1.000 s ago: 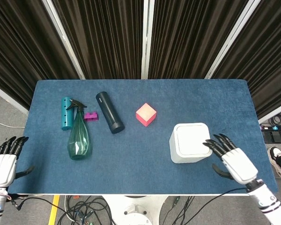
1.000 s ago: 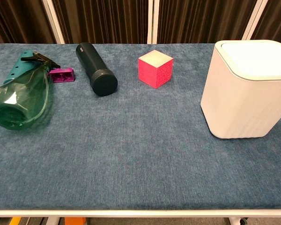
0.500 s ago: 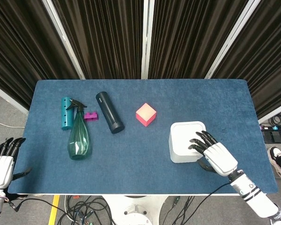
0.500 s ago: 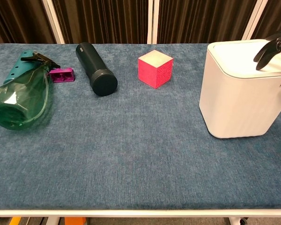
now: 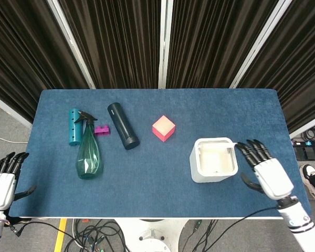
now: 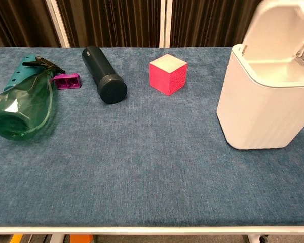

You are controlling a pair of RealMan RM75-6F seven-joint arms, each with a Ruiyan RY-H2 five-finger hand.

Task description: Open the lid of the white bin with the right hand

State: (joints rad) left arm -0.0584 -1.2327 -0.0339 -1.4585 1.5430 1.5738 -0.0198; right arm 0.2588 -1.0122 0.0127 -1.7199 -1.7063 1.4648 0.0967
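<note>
Each robot hand (image 5: 268, 170) has a white palm shell and black fingers (image 5: 250, 149).

white bin (image 5: 213, 167) back at its earlier spot, lid (image 6: 277, 24) now swung up and open, right hand (image 5: 266, 170) off the lid, beside the bin, fingers spread

I see my right hand (image 5: 268, 170) hovering empty with fingers spread apart, and my left hand (image 5: 2, 181) low at the edge, fingers extended, holding nothing.
</note>
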